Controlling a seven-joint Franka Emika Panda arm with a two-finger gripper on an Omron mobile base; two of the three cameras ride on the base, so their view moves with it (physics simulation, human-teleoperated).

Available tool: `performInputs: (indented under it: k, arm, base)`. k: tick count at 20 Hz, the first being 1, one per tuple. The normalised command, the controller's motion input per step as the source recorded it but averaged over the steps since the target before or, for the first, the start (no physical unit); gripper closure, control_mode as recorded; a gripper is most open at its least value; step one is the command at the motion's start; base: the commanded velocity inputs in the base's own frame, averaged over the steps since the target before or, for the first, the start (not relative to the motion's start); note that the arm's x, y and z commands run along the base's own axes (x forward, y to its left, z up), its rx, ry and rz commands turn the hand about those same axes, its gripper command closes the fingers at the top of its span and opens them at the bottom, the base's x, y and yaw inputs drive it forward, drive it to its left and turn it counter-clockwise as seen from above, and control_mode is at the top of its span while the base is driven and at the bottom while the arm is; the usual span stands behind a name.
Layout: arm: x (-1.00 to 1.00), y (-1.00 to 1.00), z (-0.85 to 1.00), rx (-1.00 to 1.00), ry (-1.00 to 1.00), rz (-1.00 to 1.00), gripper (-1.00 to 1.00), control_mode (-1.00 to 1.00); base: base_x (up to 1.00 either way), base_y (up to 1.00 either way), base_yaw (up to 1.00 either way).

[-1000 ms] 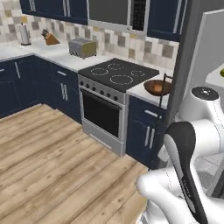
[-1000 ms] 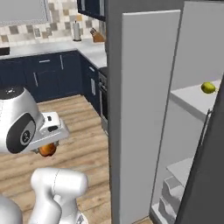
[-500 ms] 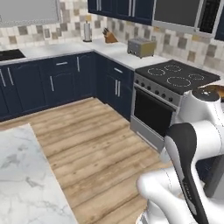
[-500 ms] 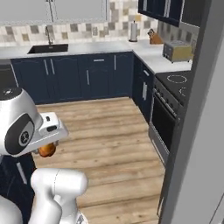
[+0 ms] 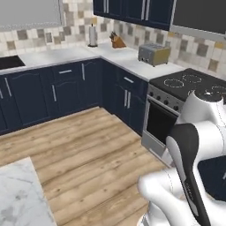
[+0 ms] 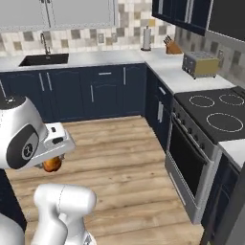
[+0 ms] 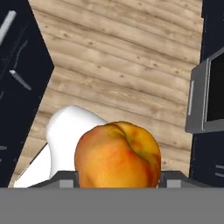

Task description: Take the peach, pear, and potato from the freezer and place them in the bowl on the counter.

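The jaws grip the peach point(image 7: 117, 155) under the hand, high above the wood floor point(image 6: 124, 153) and w/o the bowl near, so I think a loose hold or quick swing can drop it.

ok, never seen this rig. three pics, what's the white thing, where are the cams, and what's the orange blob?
It is a rendered kitchen. The white thing is a robot arm on a driving base. Two cameras ride on the base behind the arm, one to its left and one to its right, looking forward over it. The third sits on the hand and looks along the gripper, here down at the wooden floor. The orange blob is the peach, gripped between the fingers; the right base view shows it under the hand. On the counter stand a toaster, a knife block and a paper roll.
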Motion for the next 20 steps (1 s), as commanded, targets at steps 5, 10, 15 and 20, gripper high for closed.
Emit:
performInputs:
  k: [5,10,15,20]
  arm:
    - [0.00,0.00,0.00,0.00,0.00,0.00,1.00,1.00]
    - [0.00,0.00,0.00,0.00,0.00,0.00,1.00,1.00]
    - [0.00,0.00,0.00,0.00,0.00,0.00,1.00,1.00]
    - [0.00,0.00,0.00,0.00,0.00,0.00,1.00,1.00]
  base:
    - [1.00,-0.21,-0.33]
    - [1.00,-0.09,-0.46]
    - [0.98,-0.01,-0.61]
    - [0.68,-0.02,-0.80]
